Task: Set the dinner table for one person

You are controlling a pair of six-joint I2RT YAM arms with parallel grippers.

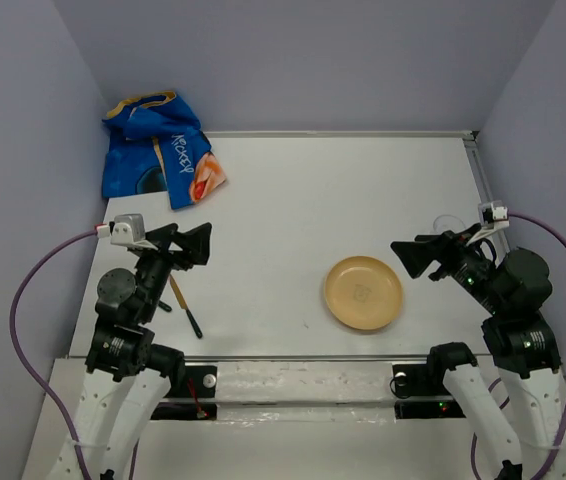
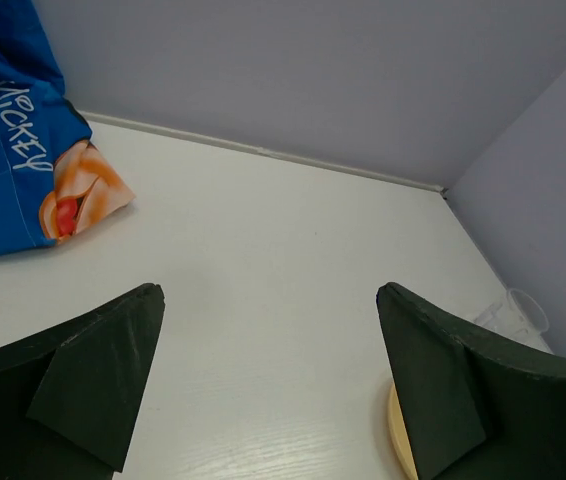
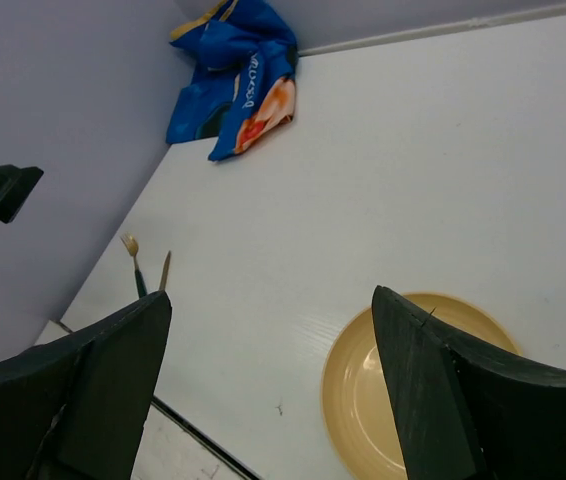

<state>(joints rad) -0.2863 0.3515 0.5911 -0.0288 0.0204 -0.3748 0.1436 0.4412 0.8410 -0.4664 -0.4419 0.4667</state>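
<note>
left wrist view: left gripper (image 2: pixel 270 300) is spread wide with nothing between the fingers, hovering above the table and looking toward the far wall. right wrist view shows the same: right gripper (image 3: pixel 273 300) jaws apart, empty, held over the near right part of the table. in the top external view both arms sit folded back near their bases, left gripper (image 1: pixel 201 245) and right gripper (image 1: pixel 408 258) facing inward toward each other and well apart.

working outward:
- yellow plate (image 1: pixel 363 292) lies flat on the dinner table (image 1: pixel 293 200), near edge, right of centre, just below and inboard of the right gripper. looks empty.
- fork (image 3: pixel 133 255) and what looks like a knife (image 3: pixel 165 270) lie side by side on the near left of the table, by the left arm, well apart from the plate. from above one of them is partly hidden under the arm.
- blue mickey cloth mat (image 1: pixel 158 150) is crumpled in the far left corner, partly riding up the wall, not spread out.
- clear cup (image 2: pixel 518 315) stands by the right edge of the table, beyond the plate. can't tell if there's anything in it.

status, my read: the setting is barely begun. the items are on the table but scattered, nothing grouped. left to do: flatten the mat and place it near front centre, put the plate on it, put fork and knife either side of the plate, bring the cup in beside it. the mat likely goes first since everything else sits on or around it. the left arm is closest to the mat and cutlery, the right to the plate and cup.
</note>
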